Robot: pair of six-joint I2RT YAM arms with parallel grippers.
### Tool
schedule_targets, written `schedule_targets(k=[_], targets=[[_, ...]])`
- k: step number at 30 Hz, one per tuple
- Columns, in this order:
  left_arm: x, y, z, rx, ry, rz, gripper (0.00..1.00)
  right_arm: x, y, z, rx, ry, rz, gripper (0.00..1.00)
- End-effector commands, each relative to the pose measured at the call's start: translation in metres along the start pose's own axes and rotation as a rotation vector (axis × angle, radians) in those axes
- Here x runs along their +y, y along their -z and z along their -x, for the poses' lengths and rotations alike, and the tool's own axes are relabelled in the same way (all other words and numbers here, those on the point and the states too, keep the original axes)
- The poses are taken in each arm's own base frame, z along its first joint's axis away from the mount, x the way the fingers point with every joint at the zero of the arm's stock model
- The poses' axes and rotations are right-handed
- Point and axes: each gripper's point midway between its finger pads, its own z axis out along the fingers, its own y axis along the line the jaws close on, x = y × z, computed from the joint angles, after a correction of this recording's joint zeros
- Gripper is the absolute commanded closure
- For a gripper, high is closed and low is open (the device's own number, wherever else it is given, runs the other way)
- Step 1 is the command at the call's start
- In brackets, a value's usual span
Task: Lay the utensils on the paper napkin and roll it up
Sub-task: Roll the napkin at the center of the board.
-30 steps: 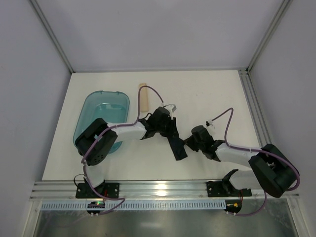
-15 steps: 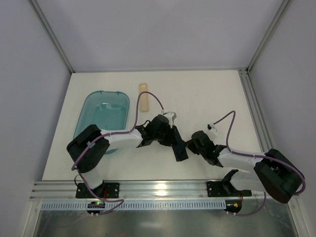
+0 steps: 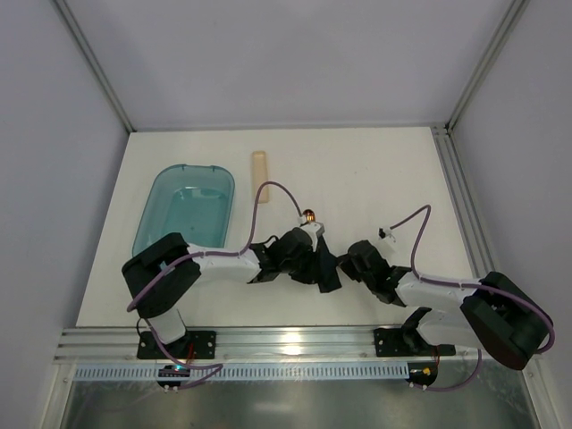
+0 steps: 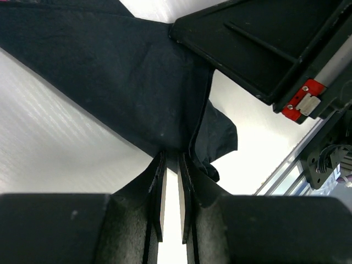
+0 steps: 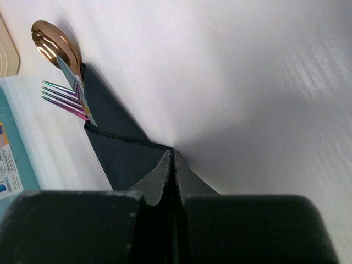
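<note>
The dark navy paper napkin [image 3: 327, 275] lies folded into a narrow band between my two grippers. From its far end stick out the utensils: a copper spoon bowl [image 5: 52, 43], with fork tines [image 5: 63, 96] beside it. My left gripper [image 4: 171, 165] stands over the napkin [image 4: 126, 77], jaws a thin slit apart with the fold at their tips; I cannot tell whether it is pinched. My right gripper [image 5: 173, 153] is shut, and the napkin's hem [image 5: 121, 144] runs into its tips. From above, the left gripper [image 3: 315, 266] and right gripper [image 3: 347, 264] sit close together, and the spoon [image 3: 307, 214] shows beyond them.
A translucent teal tub [image 3: 183, 210] stands at the left. A tan wooden strip [image 3: 260, 170] lies beyond it. The metal rail [image 3: 295, 344] runs along the near edge. In the left wrist view, the right arm's black body [image 4: 264, 49] is close by.
My left gripper slid along the napkin toward the near edge, baring the spoon bowl, and its jaws narrowed. The right gripper shifted slightly and stayed shut.
</note>
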Motion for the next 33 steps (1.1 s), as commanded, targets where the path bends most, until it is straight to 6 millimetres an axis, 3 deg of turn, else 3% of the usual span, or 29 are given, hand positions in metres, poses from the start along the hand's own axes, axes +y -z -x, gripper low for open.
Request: schedule_targets(k=[1,5,13,21,30,33], targets=[[-0.021,0.003,0.018,-0.085,-0.011,-0.057,0.82,-0.057,0.001,-0.004,-0.007,0.082,-0.176,0.96],[-0.034,0.002,0.013,-0.089,-0.034,-0.079,0.82,-0.059,-0.001,-0.009,0.010,0.089,-0.183,0.96],[-0.039,-0.003,0.004,-0.083,-0.055,-0.071,0.82,-0.057,-0.003,-0.012,0.028,0.097,-0.177,0.96],[-0.053,-0.007,0.009,-0.091,-0.074,-0.090,0.82,-0.059,-0.005,-0.014,0.035,0.093,-0.182,0.96],[-0.042,-0.019,-0.003,-0.065,-0.073,-0.057,0.82,-0.055,-0.001,-0.013,0.043,0.111,-0.176,0.95],[-0.040,-0.020,-0.003,-0.069,-0.077,-0.047,0.82,-0.044,0.003,-0.008,0.042,0.154,-0.164,0.85]])
